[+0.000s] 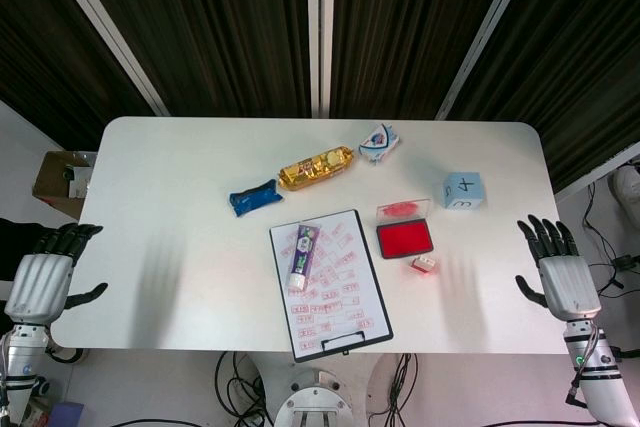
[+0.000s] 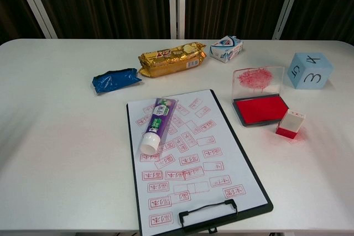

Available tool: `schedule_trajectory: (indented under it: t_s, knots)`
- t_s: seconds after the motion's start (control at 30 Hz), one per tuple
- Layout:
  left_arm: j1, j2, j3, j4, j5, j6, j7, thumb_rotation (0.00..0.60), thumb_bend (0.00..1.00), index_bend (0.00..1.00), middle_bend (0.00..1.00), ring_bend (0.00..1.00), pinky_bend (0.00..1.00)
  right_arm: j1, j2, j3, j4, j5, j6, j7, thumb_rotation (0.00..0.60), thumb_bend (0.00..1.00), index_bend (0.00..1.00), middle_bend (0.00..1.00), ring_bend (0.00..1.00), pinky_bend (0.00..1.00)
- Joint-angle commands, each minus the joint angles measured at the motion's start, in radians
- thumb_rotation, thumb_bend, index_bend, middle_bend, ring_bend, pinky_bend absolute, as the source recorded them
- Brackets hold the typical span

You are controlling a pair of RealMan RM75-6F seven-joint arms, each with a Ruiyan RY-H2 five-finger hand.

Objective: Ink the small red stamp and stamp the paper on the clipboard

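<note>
White table before dark slatted wall; left hand and right hand released.

tube lies on the clipboard; ink pad right of it, stamp beside the pad.

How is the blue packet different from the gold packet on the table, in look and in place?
The blue packet is smaller and plain; the gold packet is longer and printed, with biscuits pictured. The blue packet lies further left and nearer the clipboard; the gold packet lies further back. Both lie flat, untouched.
</note>
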Motion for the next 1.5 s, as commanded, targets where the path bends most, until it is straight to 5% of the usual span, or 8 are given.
schedule_trajectory:
  t_s: [0.03, 0.5, 0.63, 0.7, 0.77, 0.83, 1.13, 1.5]
  knots:
    - [0.0, -0.001, 0.0, 0.001, 0.0, -0.001, -0.001, 0.6, 0.0, 0.2, 0.22, 0.17, 0.24, 0.0, 0.0, -0.001, 0.0, 0.0, -0.001, 0.0, 0.6, 0.19, 0.0, 0.0, 0.0, 0.0]
    - [-0.003, -0.002, 0.0, -0.001, 0.001, -0.005, 0.0, 0.6, 0.0, 0.2, 0.21, 0.17, 0.24, 0.005, -0.011, -0.006, 0.006, -0.044, 0.026, 0.008, 0.6, 0.19, 0.0, 0.0, 0.0, 0.0]
    - [-0.008, -0.006, 0.0, 0.003, -0.001, -0.015, -0.003, 0.6, 0.0, 0.2, 0.21, 0.17, 0.24, -0.007, -0.087, 0.021, 0.044, -0.083, 0.13, -0.012, 0.6, 0.2, 0.03, 0.07, 0.24, 0.44]
    - [-0.01, -0.008, 0.0, 0.006, -0.001, -0.019, -0.006, 0.6, 0.0, 0.2, 0.21, 0.17, 0.24, -0.003, -0.103, 0.022, 0.03, -0.074, 0.118, -0.047, 0.6, 0.19, 0.18, 0.2, 0.44, 0.67]
    - [-0.011, -0.01, 0.0, 0.01, -0.002, -0.02, -0.009, 0.6, 0.0, 0.2, 0.21, 0.17, 0.24, 0.006, -0.109, 0.021, 0.011, -0.057, 0.082, -0.121, 0.6, 0.2, 0.35, 0.33, 0.58, 0.82]
    - [-0.01, -0.012, 0.001, 0.013, -0.003, -0.02, -0.013, 0.6, 0.0, 0.2, 0.22, 0.17, 0.24, 0.014, -0.114, 0.016, -0.011, -0.031, 0.041, -0.203, 0.6, 0.2, 0.4, 0.42, 0.66, 0.87]
    - [-0.007, -0.01, 0.005, 0.03, -0.009, -0.025, -0.032, 0.6, 0.0, 0.2, 0.21, 0.17, 0.24, 0.064, -0.19, 0.031, -0.06, 0.09, -0.099, -0.427, 0.6, 0.19, 0.45, 0.42, 0.69, 0.9]
    - [0.0, -0.015, 0.007, 0.061, -0.015, -0.021, -0.063, 0.6, 0.0, 0.2, 0.22, 0.17, 0.24, 0.129, -0.287, 0.061, -0.047, 0.199, -0.2, -0.507, 0.6, 0.2, 0.42, 0.42, 0.69, 0.9]
